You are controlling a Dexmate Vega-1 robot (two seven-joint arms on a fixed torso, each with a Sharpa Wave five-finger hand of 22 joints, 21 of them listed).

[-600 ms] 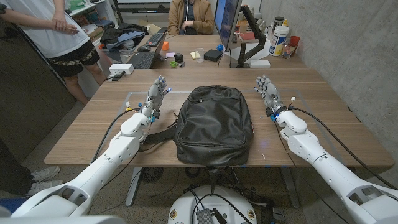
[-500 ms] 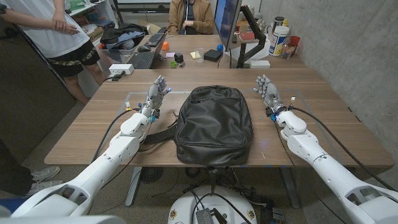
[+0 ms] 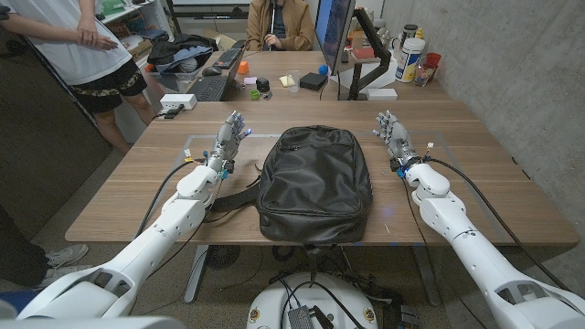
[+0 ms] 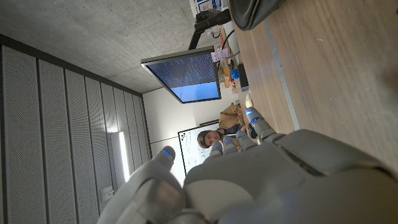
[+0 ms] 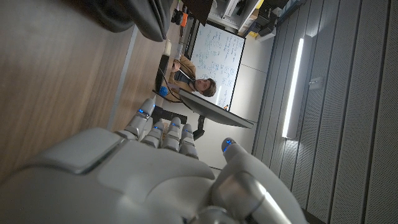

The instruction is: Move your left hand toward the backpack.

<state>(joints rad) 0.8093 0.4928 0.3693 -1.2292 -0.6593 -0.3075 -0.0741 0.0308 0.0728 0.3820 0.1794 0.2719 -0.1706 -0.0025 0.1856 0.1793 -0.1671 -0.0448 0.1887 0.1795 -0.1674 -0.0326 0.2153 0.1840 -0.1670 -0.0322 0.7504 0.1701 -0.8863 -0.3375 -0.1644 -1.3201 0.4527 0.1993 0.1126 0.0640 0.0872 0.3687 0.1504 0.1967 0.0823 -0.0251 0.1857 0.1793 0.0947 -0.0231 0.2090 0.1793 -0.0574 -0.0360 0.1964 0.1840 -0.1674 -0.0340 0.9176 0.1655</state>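
Note:
A black backpack lies in the middle of the wooden table, a strap trailing off its left side. My left hand stands to the left of it, fingers apart and reaching away from me, a short gap from the bag's upper left corner, holding nothing. My right hand stands to the right of the bag, fingers apart and empty. A rounded edge of the backpack shows in the left wrist view beyond my left hand. The right wrist view has my right hand with the backpack beside it.
Behind the table stands a second desk with a monitor, a keyboard, small boxes and bottles. One person sits behind that desk; another person stands at the left.

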